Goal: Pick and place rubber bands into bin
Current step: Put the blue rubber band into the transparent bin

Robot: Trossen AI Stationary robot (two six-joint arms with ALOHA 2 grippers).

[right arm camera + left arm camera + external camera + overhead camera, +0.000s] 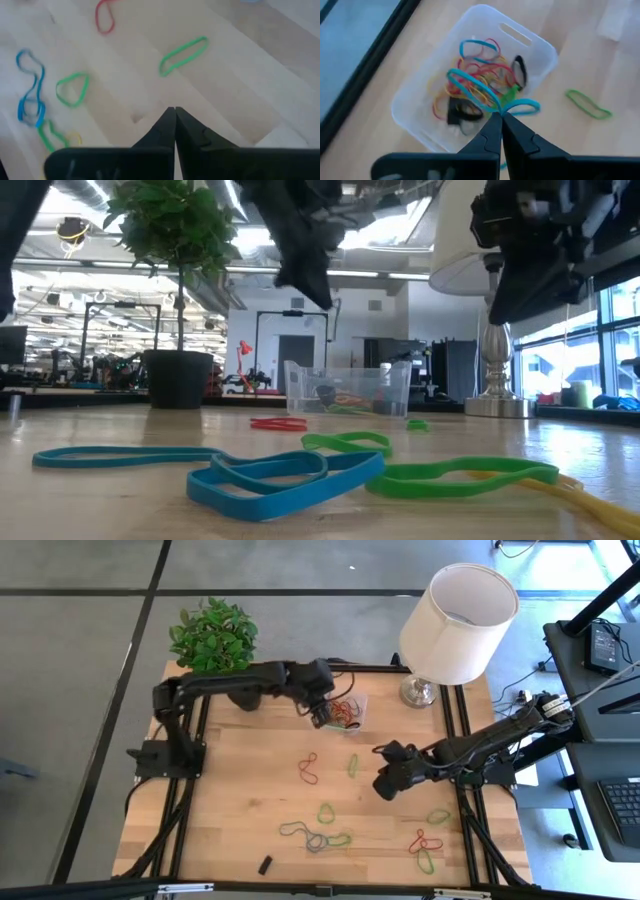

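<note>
The clear bin (415, 107) stands at the table's far middle (361, 706) and holds several rubber bands, red, yellow, blue and black. My left gripper (500, 116) hangs above its near edge (322, 718), shut on a blue rubber band (475, 90). My right gripper (175, 111) is shut and holds nothing, hovering over bare wood right of centre (385, 785). Loose bands lie flat on the table: a green one (182, 55), a red one (308, 768), a blue one (270, 475), and more toward the near edge. My left gripper pinches the blue rubber band at one point of its loop (496, 106) between the tips of its two fingers. The fingers slant down from above. The band hangs slack below them, lifted clear, its two lobes spreading over the bin's contents.
A potted plant (213, 635) stands at the far left corner and a lamp (455, 625) at the far right, both close to the bin. A small black block (266, 865) lies near the front edge. Bare wood lies between the bands in the table's middle.
</note>
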